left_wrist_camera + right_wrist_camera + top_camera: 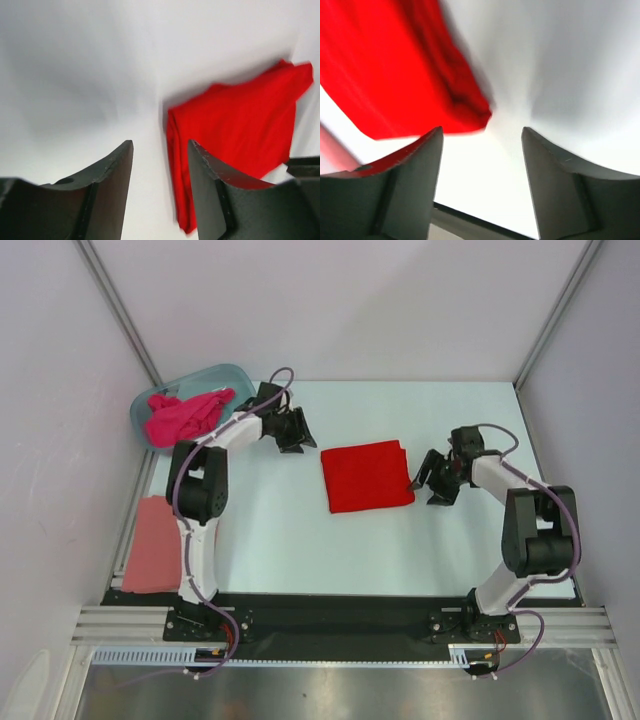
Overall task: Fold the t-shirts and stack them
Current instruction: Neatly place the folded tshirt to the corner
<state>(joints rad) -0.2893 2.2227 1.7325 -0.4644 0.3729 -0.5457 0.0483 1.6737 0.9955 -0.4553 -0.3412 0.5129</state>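
**Item 1.** Salmon-pink t-shirt (150,545). Lies at the far left edge of the table (275,530), beside the left arm's base, flat in a folded rectangle.

**Item 2.** Tub (210,369), back-left corner. Holds the magenta t-shirt (185,416), bunched in a heap and not yet folded.

**Item 3.** Left gripper (294,437). Sits just right of the tub over bare table, fingers parted with nothing between them.

**Item 4.** Red t-shirt (367,476), table centre, between the 2 grippers. It is folded to a near-square with its thick layered edge toward the right gripper.

**Item 5.** Right gripper (434,483). Sits just beside the red t-shirt's right edge, fingers spread and empty.

**Handling note, all 3 shirts.** These are probably light, limp and non-fragile. The layers would likely slip apart if lifted from 1 point. Pinch through the full stack at a folded edge, ideally 2 corners at once. The magenta t-shirt is best taken at the shoulders or hem, once those are found.
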